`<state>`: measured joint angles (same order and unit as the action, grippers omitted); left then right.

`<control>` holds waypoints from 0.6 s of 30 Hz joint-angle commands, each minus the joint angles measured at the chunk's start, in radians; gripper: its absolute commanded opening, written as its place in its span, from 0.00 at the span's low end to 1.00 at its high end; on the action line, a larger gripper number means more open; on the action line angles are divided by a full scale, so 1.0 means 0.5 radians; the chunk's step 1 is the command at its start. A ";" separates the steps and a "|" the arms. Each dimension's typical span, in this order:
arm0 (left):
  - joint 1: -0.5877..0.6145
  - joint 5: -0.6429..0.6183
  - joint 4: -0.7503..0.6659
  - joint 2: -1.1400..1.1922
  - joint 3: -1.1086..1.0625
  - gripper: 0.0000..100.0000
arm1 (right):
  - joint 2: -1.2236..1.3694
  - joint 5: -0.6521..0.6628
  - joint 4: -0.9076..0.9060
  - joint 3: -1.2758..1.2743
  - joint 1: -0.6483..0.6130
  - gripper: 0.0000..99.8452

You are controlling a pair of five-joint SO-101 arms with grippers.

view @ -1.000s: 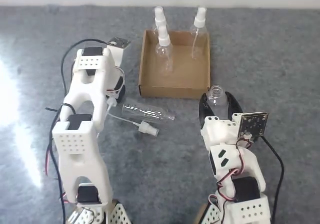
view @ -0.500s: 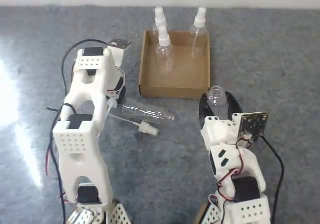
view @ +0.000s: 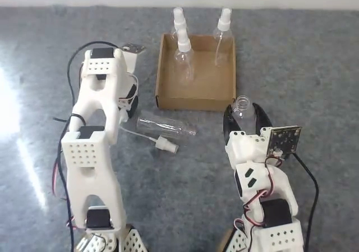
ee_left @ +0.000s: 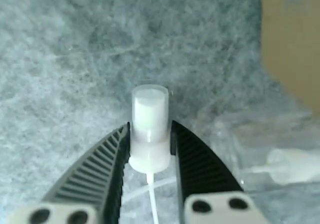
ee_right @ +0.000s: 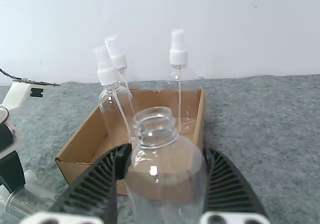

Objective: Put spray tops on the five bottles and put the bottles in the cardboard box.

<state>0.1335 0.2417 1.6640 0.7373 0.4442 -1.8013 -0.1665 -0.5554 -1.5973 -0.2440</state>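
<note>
My left gripper (ee_left: 149, 143) is shut on a white spray top (ee_left: 149, 126), its thin tube running back between the fingers, just above the grey mat. A clear bottle (view: 165, 127) without a top lies on its side near that gripper, with a loose spray top (view: 166, 145) beside it. My right gripper (ee_right: 162, 181) is shut on an upright, open-necked clear bottle (ee_right: 161, 159), which is held up off the mat just in front of the cardboard box (view: 193, 101). Three bottles with spray tops (view: 183, 47) stand inside the box.
The grey mat (view: 303, 67) covers the table, with free room to the right of the box and between the two arm bases. The left arm's body (view: 98, 111) and black cable (view: 73, 72) stand left of the lying bottle.
The left arm has shifted slightly toward the far side of the table. The right arm and its bottle have kept still.
</note>
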 commanded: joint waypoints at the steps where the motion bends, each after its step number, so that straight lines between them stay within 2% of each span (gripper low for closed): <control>1: 0.009 -0.009 0.107 -0.212 0.127 0.02 | -0.005 -0.009 0.035 0.021 0.023 0.09; 9: 0.012 -0.015 0.132 -0.537 0.048 0.02 | -0.005 -0.009 0.035 0.021 0.023 0.09; 18: 0.012 -0.181 0.129 -0.887 -0.032 0.02 | -0.005 -0.009 0.035 0.021 0.020 0.09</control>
<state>0.1320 0.1788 1.7085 0.4089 0.4242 -1.8013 -0.1665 -0.5554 -1.5973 -0.2440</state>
